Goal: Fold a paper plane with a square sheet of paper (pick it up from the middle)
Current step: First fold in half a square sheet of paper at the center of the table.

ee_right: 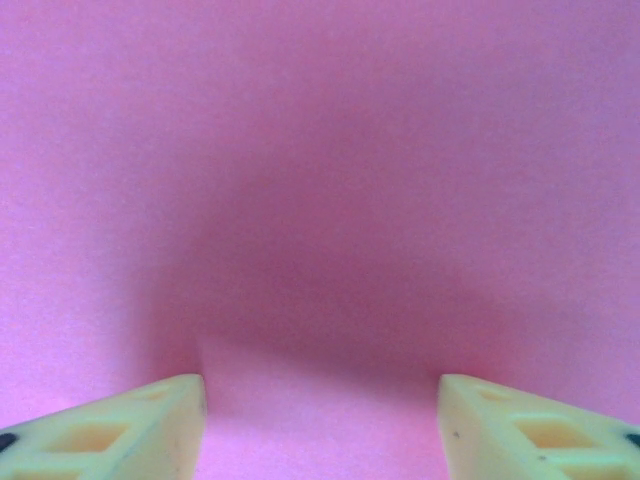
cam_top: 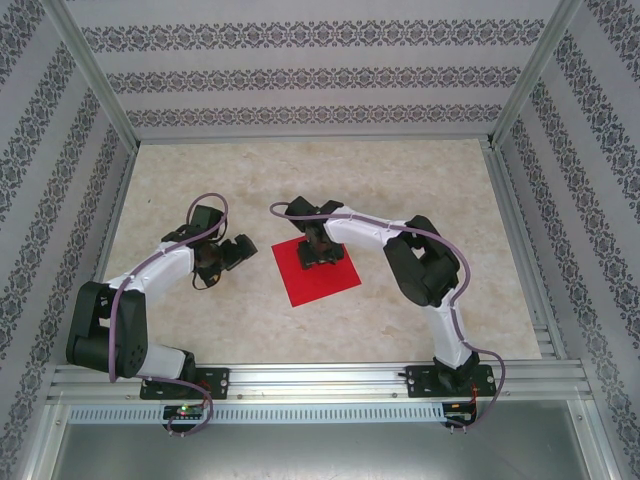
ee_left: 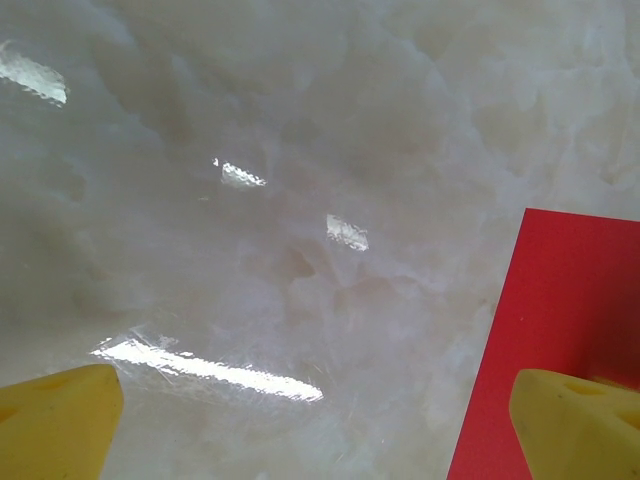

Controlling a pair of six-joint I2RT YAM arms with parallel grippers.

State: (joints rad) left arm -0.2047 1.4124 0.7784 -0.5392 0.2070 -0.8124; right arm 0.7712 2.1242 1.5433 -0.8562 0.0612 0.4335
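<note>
Currently on table: thin bright red square sheet of paper (cam_top: pixel 312 284) (ee_left: pixel 570 290) (ee_right: pixel 320 150), lying flat and unfolded, mid-table between the two arms.
Enclosure: grey patterned walls (cam_top: pixel 300 80) and aluminium posts (cam_top: pixel 95 70) ring the pale marble-look table (cam_top: pixel 420 190); the sheet and both arms sit inside.
Right gripper (cam_top: pixel 322 254) (ee_right: pixel 320 405): pointed down over the sheet's middle, yellow fingers (ee_right: pixel 130 425) set apart with red paper between them, nothing pinched.
Left gripper (cam_top: pixel 232 252) (ee_left: pixel 315 405): jaws spread wide, empty, low over bare table just beside the sheet's left edge; both fingertips clear of that edge.
Hard to make out: cannot tell whether the right gripper's tips touch the paper; the right gripper covers the sheet's centre from above; colour reads pink in the right wrist view.
</note>
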